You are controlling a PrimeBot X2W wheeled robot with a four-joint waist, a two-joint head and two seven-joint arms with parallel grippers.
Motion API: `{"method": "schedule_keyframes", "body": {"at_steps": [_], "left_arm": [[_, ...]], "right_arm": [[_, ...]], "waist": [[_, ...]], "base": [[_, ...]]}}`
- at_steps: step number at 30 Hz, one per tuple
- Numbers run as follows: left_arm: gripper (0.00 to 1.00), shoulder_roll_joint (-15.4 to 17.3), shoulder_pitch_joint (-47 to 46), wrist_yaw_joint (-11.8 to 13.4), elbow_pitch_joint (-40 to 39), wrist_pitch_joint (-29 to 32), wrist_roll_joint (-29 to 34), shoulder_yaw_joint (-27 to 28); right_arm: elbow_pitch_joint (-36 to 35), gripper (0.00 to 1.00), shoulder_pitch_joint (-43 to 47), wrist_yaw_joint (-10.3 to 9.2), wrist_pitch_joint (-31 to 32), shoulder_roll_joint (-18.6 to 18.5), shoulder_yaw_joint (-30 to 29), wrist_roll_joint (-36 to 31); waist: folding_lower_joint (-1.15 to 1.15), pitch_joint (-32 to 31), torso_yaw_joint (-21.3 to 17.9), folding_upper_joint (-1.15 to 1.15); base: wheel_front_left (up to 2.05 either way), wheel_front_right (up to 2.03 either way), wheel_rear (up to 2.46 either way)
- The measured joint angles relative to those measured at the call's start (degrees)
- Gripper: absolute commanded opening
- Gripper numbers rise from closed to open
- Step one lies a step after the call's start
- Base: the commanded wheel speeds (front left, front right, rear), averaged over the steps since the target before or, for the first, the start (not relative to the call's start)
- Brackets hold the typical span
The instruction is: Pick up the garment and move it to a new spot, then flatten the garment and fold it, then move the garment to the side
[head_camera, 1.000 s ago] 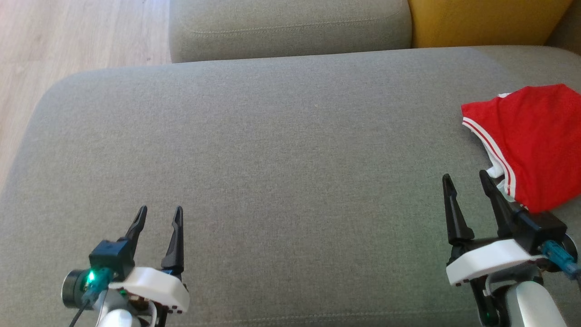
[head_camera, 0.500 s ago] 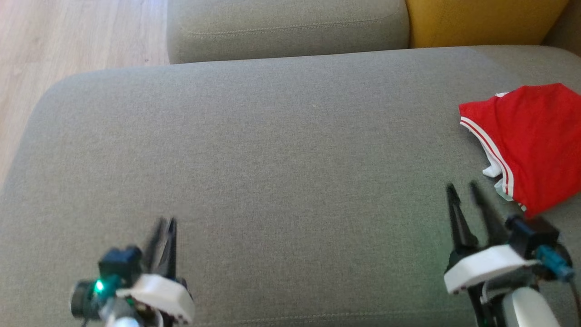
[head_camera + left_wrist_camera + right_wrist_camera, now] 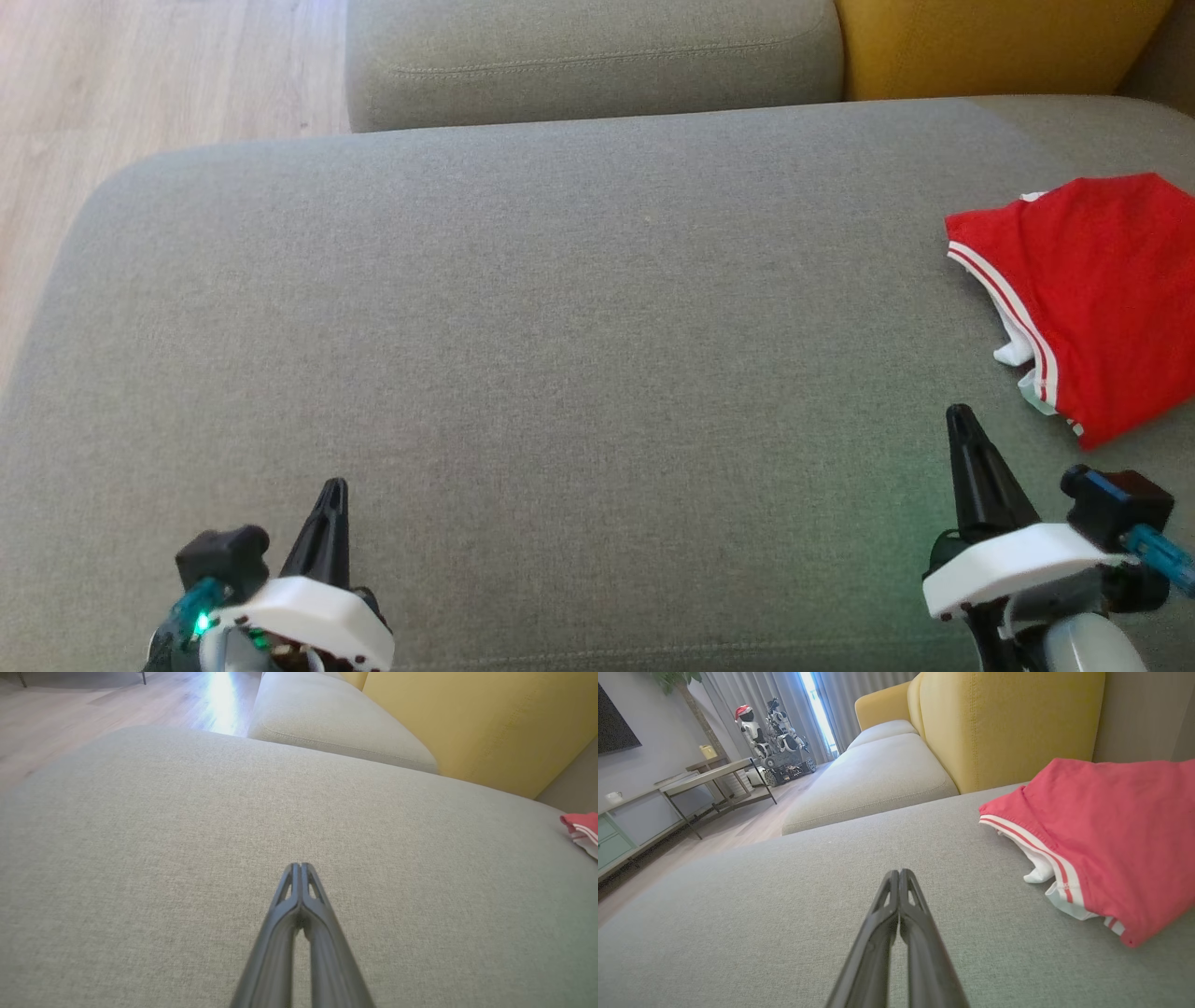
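Right fingers (image 3: 976, 467) closed | garment (image 3: 1102, 299) near, apart, apparently folded | left fingers (image 3: 322, 537) closed

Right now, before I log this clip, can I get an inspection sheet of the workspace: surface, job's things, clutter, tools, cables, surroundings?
Surface: grey sofa cushion, flat and smooth.
Job's things: red garment with white stripes, folded at the cushion's right end, not held.
Clutter: nothing seen.
Tools: left tool shut, empty, over the cushion's near left; right tool shut, empty, close to the garment but apart from it.
Cables: blue plug at the right wrist; teal lead at the left wrist.
Surroundings: yellow backrest, second cushion, wood floor.
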Motion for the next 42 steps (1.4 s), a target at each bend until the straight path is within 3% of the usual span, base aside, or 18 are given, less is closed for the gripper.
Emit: {"method": "schedule_keyframes", "body": {"at_steps": [42], "left_arm": [[0.00,-2.3,-1.4,-4.3,0.0,6.1,-24.8,6.4]], "right_arm": [[1.8,0.00,-1.4,-0.01,3.5,0.0,-2.7,27.6]], "waist": [[0.00,-0.2,0.5,0.00]], "base": [[0.00,0.00,0.00]]}}
